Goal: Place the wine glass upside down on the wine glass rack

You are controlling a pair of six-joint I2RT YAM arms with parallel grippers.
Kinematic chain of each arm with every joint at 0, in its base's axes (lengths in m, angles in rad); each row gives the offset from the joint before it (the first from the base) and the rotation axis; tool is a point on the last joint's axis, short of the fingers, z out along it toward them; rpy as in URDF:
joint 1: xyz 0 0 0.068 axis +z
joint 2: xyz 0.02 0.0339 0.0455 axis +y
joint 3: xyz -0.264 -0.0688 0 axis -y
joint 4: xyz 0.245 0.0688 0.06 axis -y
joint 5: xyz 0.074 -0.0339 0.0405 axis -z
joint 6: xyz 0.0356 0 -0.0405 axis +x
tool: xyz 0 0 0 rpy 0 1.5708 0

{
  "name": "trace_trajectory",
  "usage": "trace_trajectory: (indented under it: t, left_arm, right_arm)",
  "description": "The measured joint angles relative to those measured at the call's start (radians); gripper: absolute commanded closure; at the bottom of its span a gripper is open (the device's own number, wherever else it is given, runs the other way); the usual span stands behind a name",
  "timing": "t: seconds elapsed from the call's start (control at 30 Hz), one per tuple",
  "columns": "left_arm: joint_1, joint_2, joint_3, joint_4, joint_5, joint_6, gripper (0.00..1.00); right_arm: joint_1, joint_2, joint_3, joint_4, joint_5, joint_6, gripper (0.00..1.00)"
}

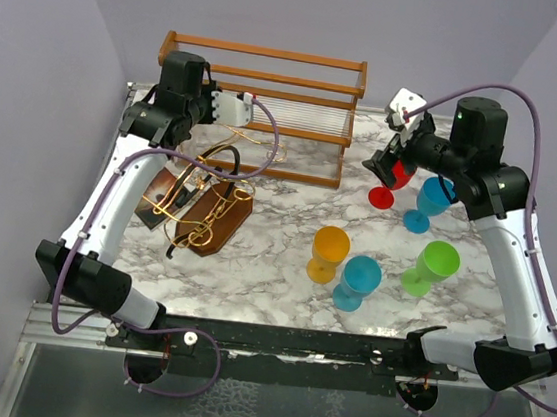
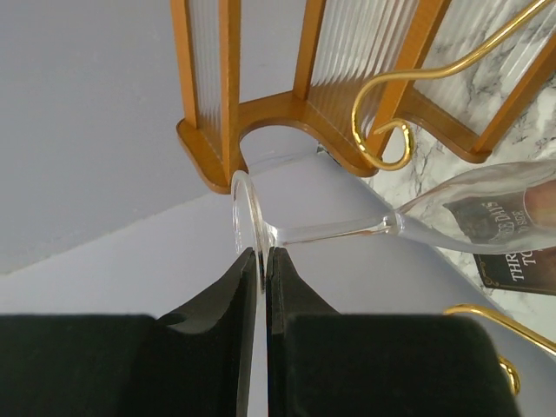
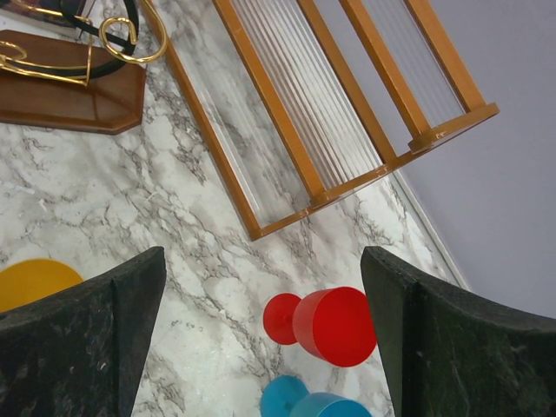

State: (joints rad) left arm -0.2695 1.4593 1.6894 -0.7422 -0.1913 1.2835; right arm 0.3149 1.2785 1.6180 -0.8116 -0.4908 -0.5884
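Wine glass [image 2: 347, 232] is held upside down close to the wine glass rack [image 2: 382, 113], with the rim of its clear foot clamped edge-on in the left pincer [image 2: 262, 265] and its bowl towards the gold loops. The right pincer [image 3: 263, 261] hangs wide apart above a red cup [image 3: 334, 323], holding nothing. So thin a bite may let the glass swivel or slip when it is moved into the rack. The bowl could also knock the wire and shove the rack.
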Motion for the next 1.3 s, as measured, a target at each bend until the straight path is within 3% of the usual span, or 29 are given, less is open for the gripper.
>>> trace_trajectory:
  t: [0.63, 1.0, 1.3]
  left_arm:
    - [-0.096, 0.059, -0.032, -0.057, 0.035, 0.233, 1.0]
    - [-0.113, 0.101, -0.048, -0.036, 0.051, 0.281, 1.0]
    - [-0.112, 0.11, -0.112, 0.058, -0.014, 0.294, 1.0]
  right_arm:
    - [0.0, 0.0, -0.041, 0.001, 0.006, -0.012, 0.06]
    - [0.0, 0.0, -0.051, 0.001, 0.019, -0.019, 0.06]
    - [0.0, 0.0, -0.061, 0.001, 0.027, -0.02, 0.06]
